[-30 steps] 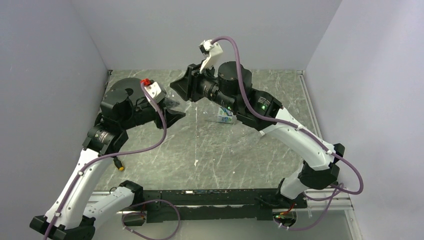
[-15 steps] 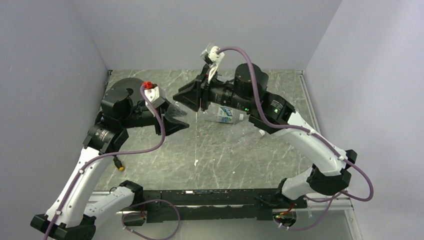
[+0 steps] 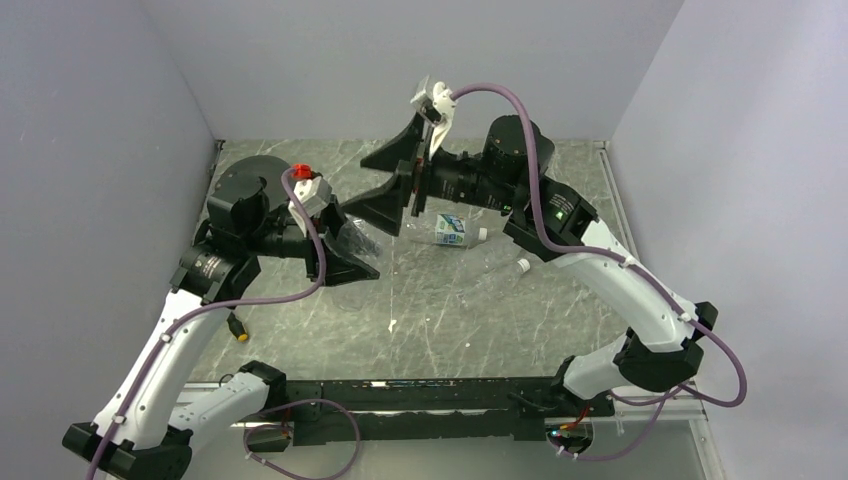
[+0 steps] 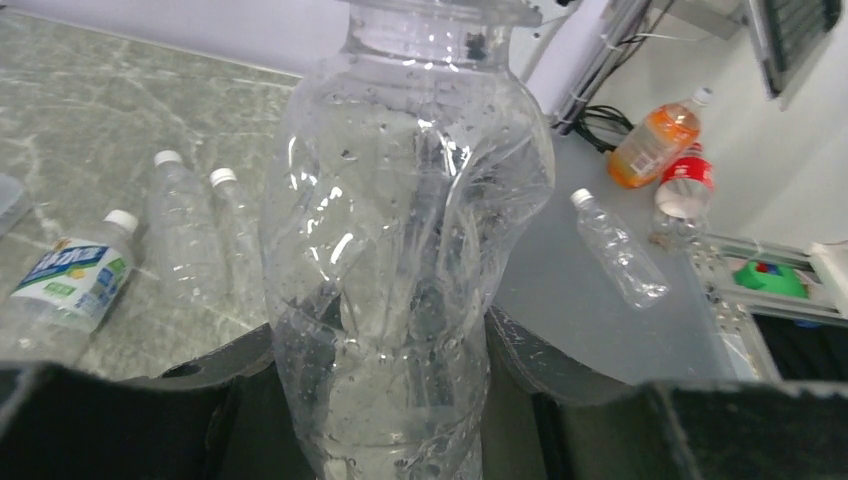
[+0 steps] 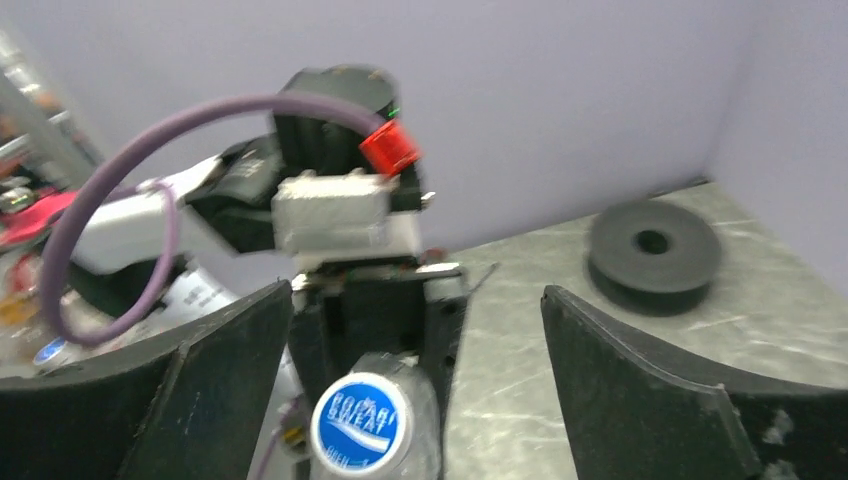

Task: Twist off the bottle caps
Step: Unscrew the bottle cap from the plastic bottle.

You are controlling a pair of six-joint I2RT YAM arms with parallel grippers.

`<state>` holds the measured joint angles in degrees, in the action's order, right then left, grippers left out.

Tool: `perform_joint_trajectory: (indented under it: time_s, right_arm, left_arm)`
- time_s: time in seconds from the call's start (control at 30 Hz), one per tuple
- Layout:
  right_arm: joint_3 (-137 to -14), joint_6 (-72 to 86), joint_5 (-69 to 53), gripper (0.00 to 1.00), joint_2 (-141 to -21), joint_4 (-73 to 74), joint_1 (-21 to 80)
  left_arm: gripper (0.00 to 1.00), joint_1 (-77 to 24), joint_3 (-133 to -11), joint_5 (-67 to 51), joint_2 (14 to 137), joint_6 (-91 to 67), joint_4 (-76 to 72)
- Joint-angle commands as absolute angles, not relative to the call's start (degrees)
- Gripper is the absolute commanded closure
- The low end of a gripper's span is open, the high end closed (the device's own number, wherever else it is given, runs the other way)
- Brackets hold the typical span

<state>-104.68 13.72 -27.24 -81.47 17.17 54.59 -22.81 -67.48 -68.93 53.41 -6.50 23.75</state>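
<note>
Walls (image 3: 420,70) close the table (image 3: 430,320) at 9, 12 and 3 o'clock; its widest open stretch lies toward 6 o'clock of the grippers. The left gripper (image 3: 348,248) pinches a crumpled clear bottle (image 4: 400,250) above the table, left of centre, long axis running toward about 4 o'clock. Its blue-topped cap (image 5: 355,425) faces the right gripper (image 3: 368,185), whose fingers stand spread wide on either side, not touching. A labelled bottle (image 3: 452,230) lies near, at 3 o'clock.

White arms (image 3: 620,287), black joints (image 3: 645,358), purple cables (image 3: 497,92), broad black wedge fingers (image 5: 655,395); a red plug (image 3: 295,167) at the left wrist.
</note>
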Motion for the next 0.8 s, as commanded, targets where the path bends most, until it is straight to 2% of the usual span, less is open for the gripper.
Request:
perform_joint_trajectory:
  time_s: [0.0,0.13,0.23,0.3,0.57,0.77]
  right_arm:
    - [-110.03,14.50,-8.30,0.00,-82.42,18.65,55.67]
    - [-112.08,16.09,9.07,0.00,-82.25,21.04,58.48]
    - [-116.89,16.04,16.22,0.00,-84.14,25.33,60.57]
    - [-119.37,16.29,18.03,0.01,-85.95,27.68,61.38]
    - [-120.19,19.48,18.72,0.22,-89.31,29.63,62.48]
    - [-119.53,20.21,17.07,0.31,-90.19,29.74,62.67]
  left_arm:
    - [0.65,-23.03,-68.77,-60.25,51.65,-2.52,24.13]
    - [0.65,-23.03,-67.18,-49.24,50.40,-0.71,23.94]
    - [0.66,-23.03,-67.02,-41.85,50.11,2.60,24.28]
    - [0.65,-23.03,-66.77,-39.03,49.87,2.84,23.70]
    - [0.64,-23.03,-67.93,-35.26,51.47,3.96,25.76]
    - [0.64,-23.03,-67.53,-34.50,51.13,3.53,25.03]
